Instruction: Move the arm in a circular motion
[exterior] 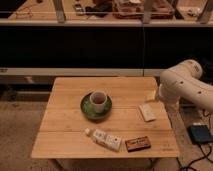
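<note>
My arm (186, 88) sat 3 o'clock of table (70, 127), judged mid-circle — gripper (151, 95) at edge, state untellable; next arc needed cup (98, 100) clearance.

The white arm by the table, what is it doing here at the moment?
The arm reaches in from the picture's right, and its gripper hangs over that edge of the wooden table. The cup on its green saucer, the white packet, the small bottle and the brown bar lie on the table, apart from it.
</note>
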Controlling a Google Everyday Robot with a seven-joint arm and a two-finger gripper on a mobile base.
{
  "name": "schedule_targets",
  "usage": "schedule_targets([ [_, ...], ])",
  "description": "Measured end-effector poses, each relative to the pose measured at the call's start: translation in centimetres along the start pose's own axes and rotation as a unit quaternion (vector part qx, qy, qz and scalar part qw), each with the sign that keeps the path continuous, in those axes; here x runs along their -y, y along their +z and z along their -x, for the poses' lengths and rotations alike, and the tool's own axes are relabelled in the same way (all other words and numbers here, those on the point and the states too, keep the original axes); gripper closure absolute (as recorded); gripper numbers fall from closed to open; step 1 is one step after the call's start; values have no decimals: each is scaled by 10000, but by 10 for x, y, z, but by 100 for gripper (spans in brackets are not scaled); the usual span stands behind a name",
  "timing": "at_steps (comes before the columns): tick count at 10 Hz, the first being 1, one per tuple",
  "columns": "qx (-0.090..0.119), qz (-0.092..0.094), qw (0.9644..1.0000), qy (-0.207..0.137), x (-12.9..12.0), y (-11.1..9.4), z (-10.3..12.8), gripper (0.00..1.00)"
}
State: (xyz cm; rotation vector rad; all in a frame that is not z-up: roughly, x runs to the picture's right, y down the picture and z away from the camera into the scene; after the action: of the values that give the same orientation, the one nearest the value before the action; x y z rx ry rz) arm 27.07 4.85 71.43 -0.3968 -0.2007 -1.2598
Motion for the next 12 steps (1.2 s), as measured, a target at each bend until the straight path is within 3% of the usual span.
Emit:
schedule_targets([
  [3, -320, -558, 9978, -127, 68, 25, -82, 21],
  [5, -401, -819, 9948, -450, 113, 27, -106, 21],
  [6, -412, -1046, 9911, -707, 145, 19, -107, 21],
  [7, -405, -1198, 9877, -922, 167, 13, -102, 21],
  [9, -293, -1482, 9758, -1583, 214, -9, -67, 21],
  [11, 134, -1600, 9601, -2289, 235, -24, -1, 21],
  [12, 389, -1674, 9492, -2637, 235, -34, 36, 21],
])
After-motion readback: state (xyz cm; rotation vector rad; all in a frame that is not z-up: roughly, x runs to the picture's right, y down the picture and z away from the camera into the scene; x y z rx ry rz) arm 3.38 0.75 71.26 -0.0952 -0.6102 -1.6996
